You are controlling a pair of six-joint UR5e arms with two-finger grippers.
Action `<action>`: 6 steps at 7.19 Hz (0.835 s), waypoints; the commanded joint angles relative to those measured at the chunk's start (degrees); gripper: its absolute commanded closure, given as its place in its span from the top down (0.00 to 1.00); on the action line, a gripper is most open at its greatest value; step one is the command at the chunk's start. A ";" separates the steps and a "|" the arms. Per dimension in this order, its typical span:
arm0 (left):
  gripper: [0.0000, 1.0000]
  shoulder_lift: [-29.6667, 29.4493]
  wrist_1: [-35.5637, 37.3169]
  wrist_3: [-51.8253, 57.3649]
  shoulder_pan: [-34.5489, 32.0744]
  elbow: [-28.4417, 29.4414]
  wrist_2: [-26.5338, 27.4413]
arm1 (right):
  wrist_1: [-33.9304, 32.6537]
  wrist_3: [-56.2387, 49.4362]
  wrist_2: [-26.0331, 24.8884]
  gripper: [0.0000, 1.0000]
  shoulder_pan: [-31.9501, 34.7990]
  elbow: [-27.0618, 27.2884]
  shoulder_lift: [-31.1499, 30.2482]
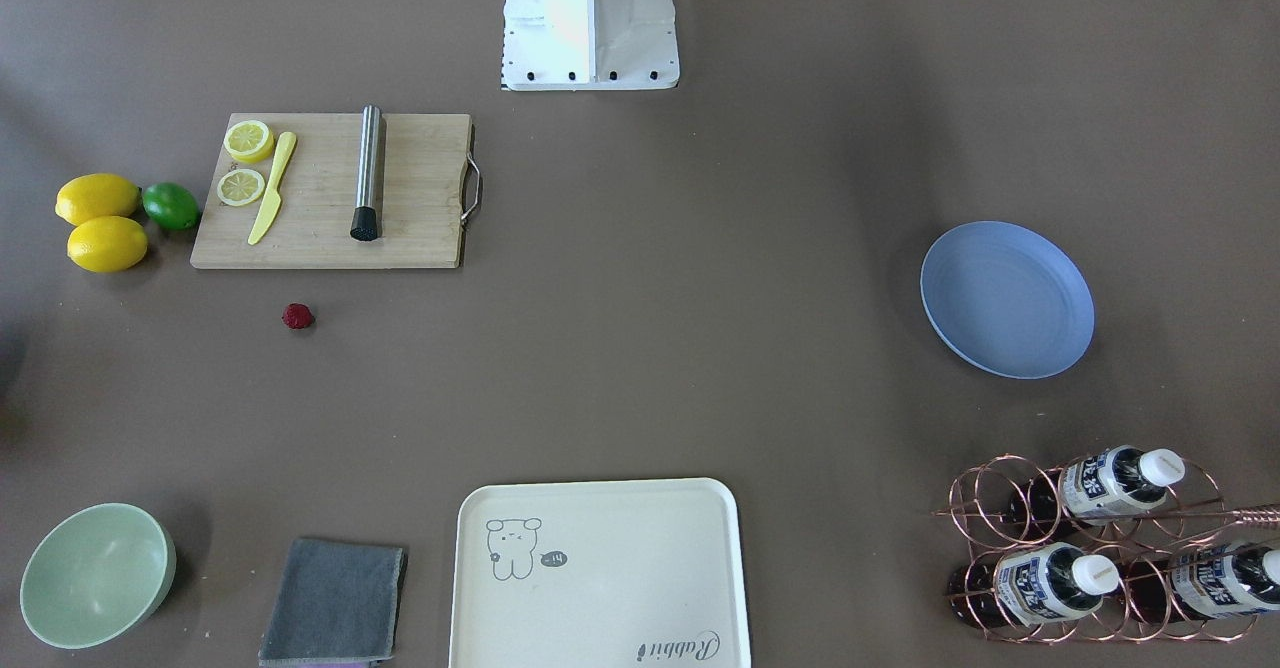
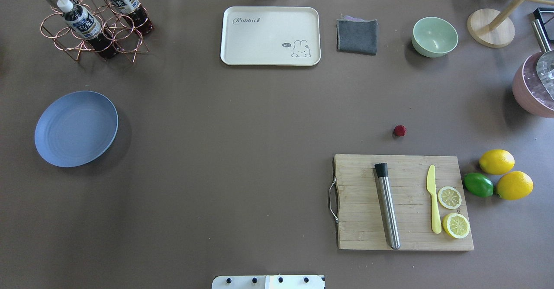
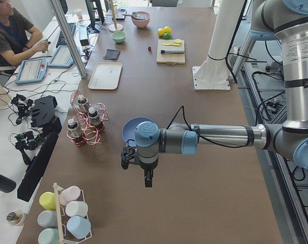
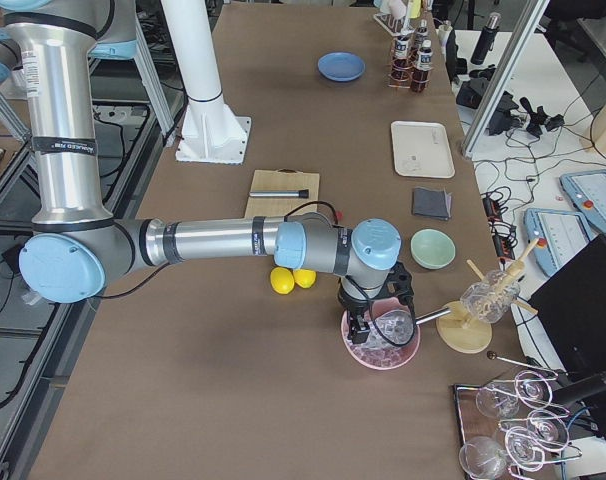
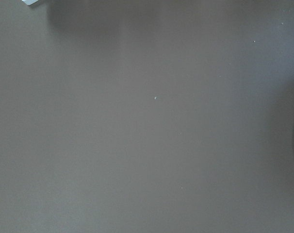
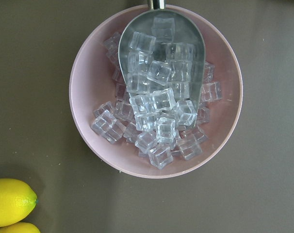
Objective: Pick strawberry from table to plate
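Observation:
The strawberry (image 1: 297, 316) (image 2: 400, 130) is a tiny dark red berry lying alone on the grey-brown table (image 2: 242, 120), just beyond the cutting board. The pale blue plate (image 1: 1006, 300) (image 2: 75, 129) sits empty far off on the table's other side. My left gripper (image 3: 147, 183) hangs over bare table just past the plate (image 3: 128, 129), and I cannot tell if it is open or shut. My right gripper (image 4: 366, 326) hovers over a pink bowl of ice, and its state cannot be told either. Neither wrist view shows any fingers.
A wooden cutting board (image 2: 402, 202) holds a steel muddler, a yellow knife and lemon slices. Two lemons (image 2: 496, 161) and a lime (image 2: 478, 184) lie beside it. Also here: a cream tray (image 2: 270, 36), grey cloth (image 2: 357, 36), green bowl (image 2: 434, 36), bottle rack (image 2: 93, 20), pink ice bowl (image 6: 155, 92). A person (image 3: 11, 35) sits at the side.

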 commanded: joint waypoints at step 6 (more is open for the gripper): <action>0.98 2.98 -7.19 -0.19 -0.33 -3.02 -0.29 | 0.00 0.05 -0.01 1.00 0.13 0.45 -0.18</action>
